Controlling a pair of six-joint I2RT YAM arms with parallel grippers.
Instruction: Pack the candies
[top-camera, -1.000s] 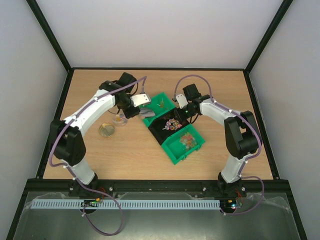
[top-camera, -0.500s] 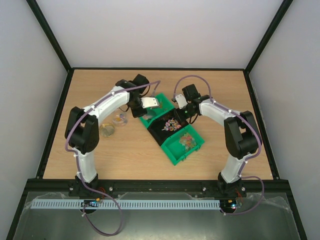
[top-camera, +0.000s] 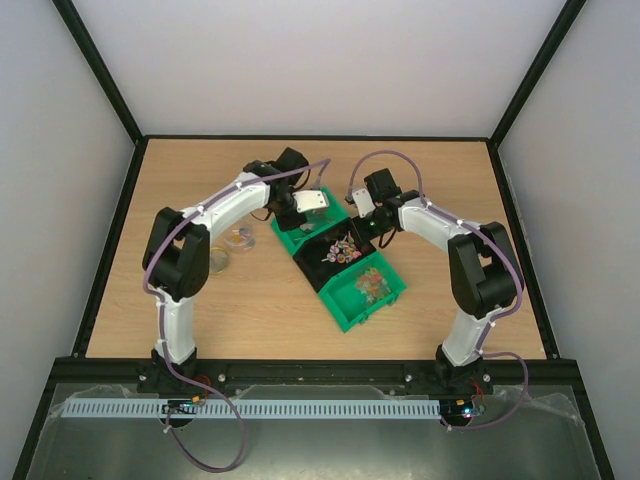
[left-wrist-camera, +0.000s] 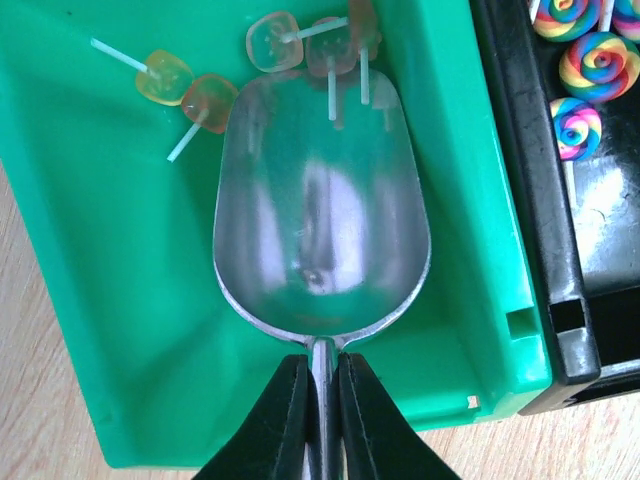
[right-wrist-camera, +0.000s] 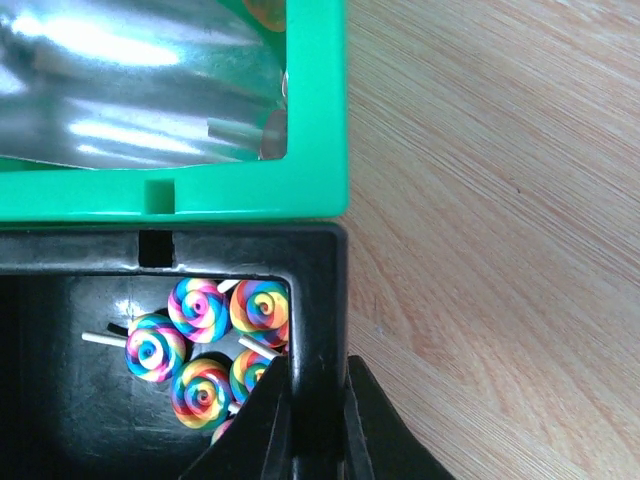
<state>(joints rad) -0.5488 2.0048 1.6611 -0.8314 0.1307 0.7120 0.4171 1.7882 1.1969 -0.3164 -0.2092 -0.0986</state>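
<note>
Left claw (left-wrist-camera: 322, 385) swung right, scoop (left-wrist-camera: 322, 240) now in far green bin (left-wrist-camera: 100, 300)

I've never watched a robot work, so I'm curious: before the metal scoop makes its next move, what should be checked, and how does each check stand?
1. Scoop held firmly: ok. The left jaws are shut on the handle of the scoop.
2. Scoop inside the green bin: ok. Its bowl sits within the walls.
3. Candy loaded: not ok. The bowl looks empty, and the orange candies lie at its front lip.
4. Neighbouring black bin steadied: ok. The right jaws are shut on its wall.
5. Swirl lollipops out of the scoop's way: ok. They lie in the black bin.
</note>
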